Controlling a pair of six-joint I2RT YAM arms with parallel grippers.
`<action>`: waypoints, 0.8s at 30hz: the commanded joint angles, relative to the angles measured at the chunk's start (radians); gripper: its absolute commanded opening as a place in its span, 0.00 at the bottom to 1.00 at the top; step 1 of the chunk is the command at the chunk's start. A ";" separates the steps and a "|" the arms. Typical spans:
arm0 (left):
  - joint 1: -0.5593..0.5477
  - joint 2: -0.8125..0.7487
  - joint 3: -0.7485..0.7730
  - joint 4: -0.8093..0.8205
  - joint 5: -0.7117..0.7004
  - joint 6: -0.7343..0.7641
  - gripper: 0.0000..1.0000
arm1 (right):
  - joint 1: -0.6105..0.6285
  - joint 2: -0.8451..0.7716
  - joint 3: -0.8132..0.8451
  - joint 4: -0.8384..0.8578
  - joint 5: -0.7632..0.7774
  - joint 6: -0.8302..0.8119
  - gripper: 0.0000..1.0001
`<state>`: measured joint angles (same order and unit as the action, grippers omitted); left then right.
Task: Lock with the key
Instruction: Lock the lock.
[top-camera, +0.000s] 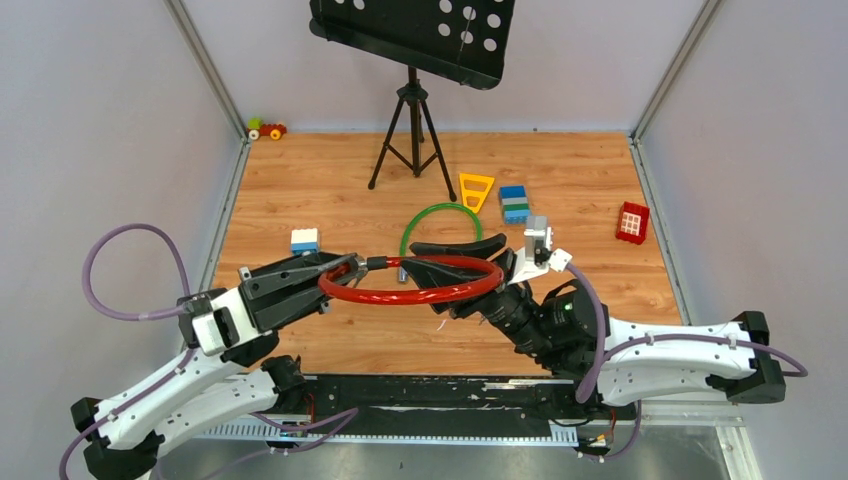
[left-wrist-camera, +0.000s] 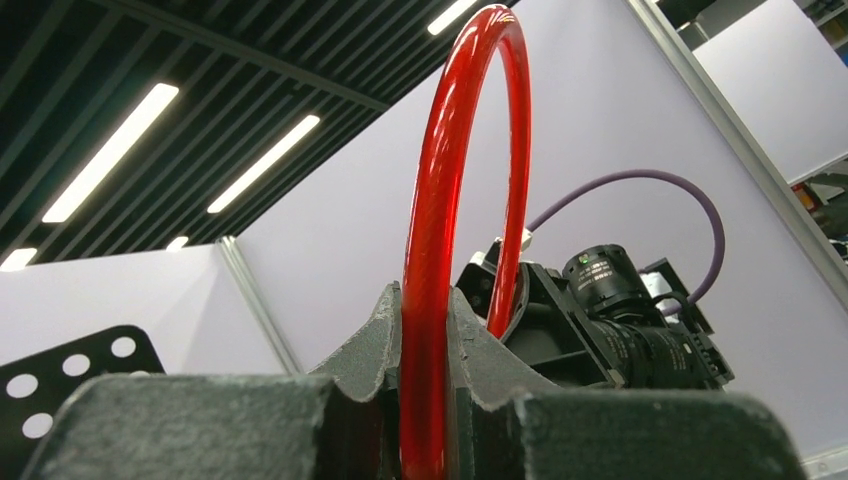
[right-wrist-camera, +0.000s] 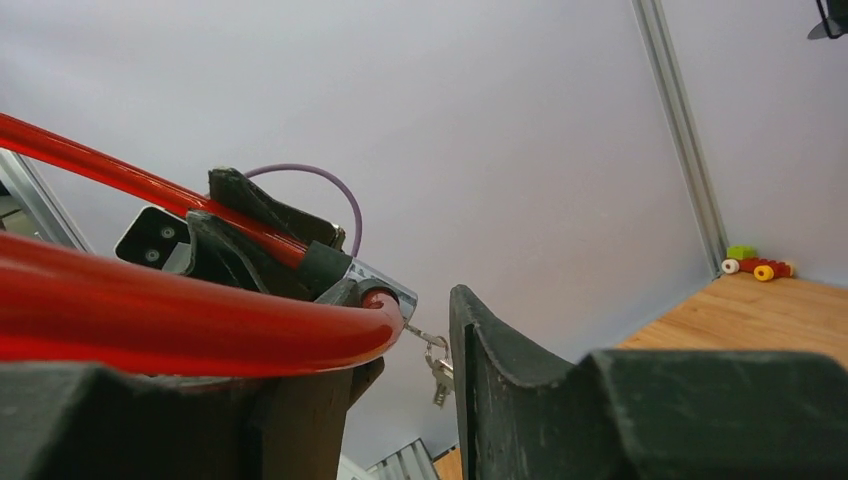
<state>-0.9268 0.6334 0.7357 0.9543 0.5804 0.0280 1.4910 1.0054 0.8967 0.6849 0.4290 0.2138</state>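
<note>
Beyond right claw's (right-wrist-camera: 400, 365) jaws, key (right-wrist-camera: 440, 374) dangling

The key (right-wrist-camera: 441, 378) is a tiny silvery-grey sliver. It hangs tip-down on a small ring at five o'clock from the silver end of the red cable lock (top-camera: 410, 292). It dangles beyond the fingertips of my right gripper (right-wrist-camera: 405, 350), close to my left one; I cannot tell if it and a finger of the right one touch. The lock is a glossy red loop, held off the table and nearly upright. My left gripper (top-camera: 345, 270) is clamped on it at ten o'clock.
</note>
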 joint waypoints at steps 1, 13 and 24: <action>0.004 0.003 -0.001 0.087 -0.084 -0.021 0.00 | -0.001 -0.049 -0.013 0.008 0.012 -0.056 0.40; 0.004 0.047 -0.056 0.247 -0.288 -0.145 0.00 | -0.001 -0.075 -0.030 -0.035 0.022 -0.125 0.46; 0.003 0.080 -0.069 0.348 -0.353 -0.196 0.00 | -0.002 -0.103 -0.055 -0.063 0.000 -0.224 0.54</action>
<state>-0.9268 0.7151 0.6529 1.1854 0.2771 -0.1417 1.4906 0.9382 0.8585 0.6254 0.4526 0.0673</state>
